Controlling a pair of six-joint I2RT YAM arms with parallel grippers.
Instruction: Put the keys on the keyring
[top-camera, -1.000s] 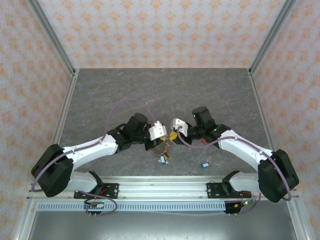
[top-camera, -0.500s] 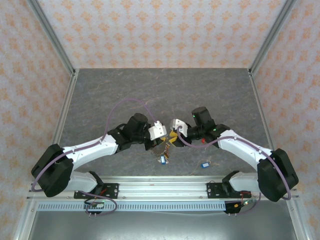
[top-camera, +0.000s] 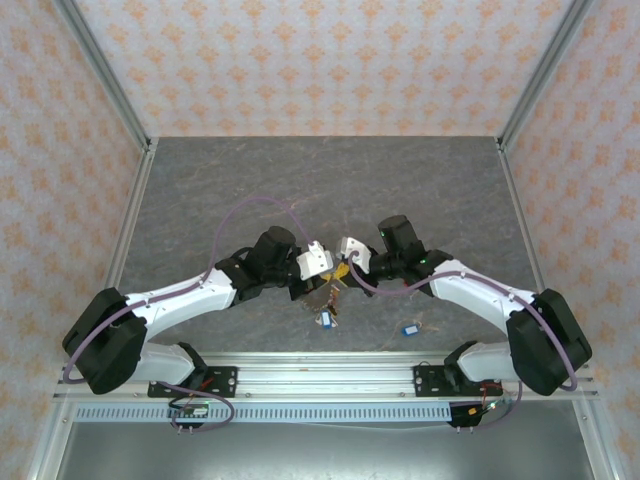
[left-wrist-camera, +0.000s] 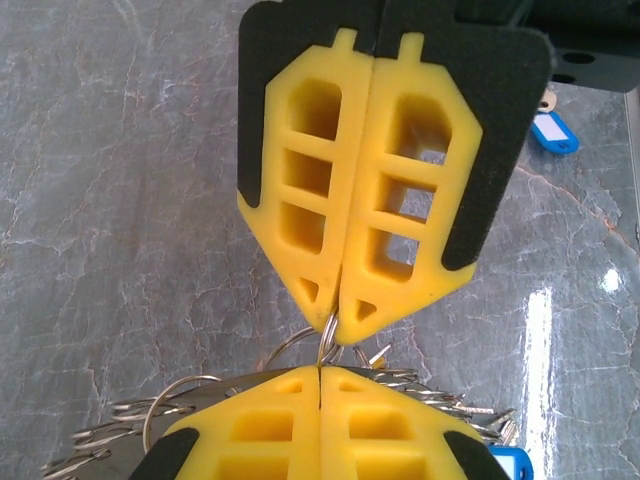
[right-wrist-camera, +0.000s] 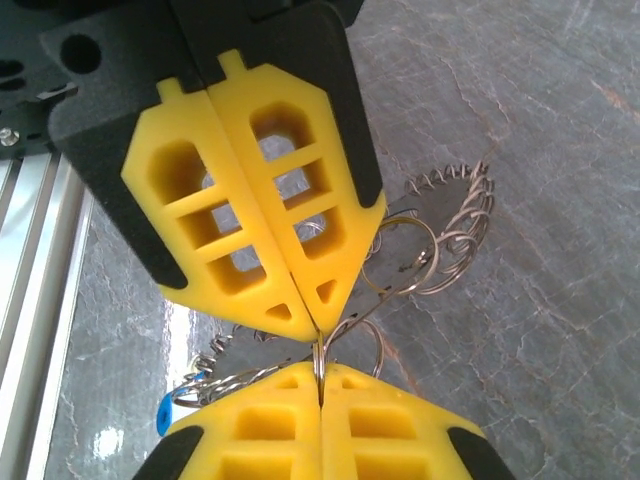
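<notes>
Meeting tip to tip over the bench (top-camera: 300, 180), left pincer (left-wrist-camera: 320, 374) and right pincer (right-wrist-camera: 320, 372) are each pressed together on one thin wire loop (left-wrist-camera: 327, 346); keyring (right-wrist-camera: 455, 215) just beneath them, a blue-tagged key (top-camera: 409, 328) apart

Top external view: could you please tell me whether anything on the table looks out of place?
Yes: one blue-tagged key lies alone on the table, towards the near edge on the right arm's side. It sits well apart from the keyring, which is pinched between the left end effector and the right end effector.
</notes>
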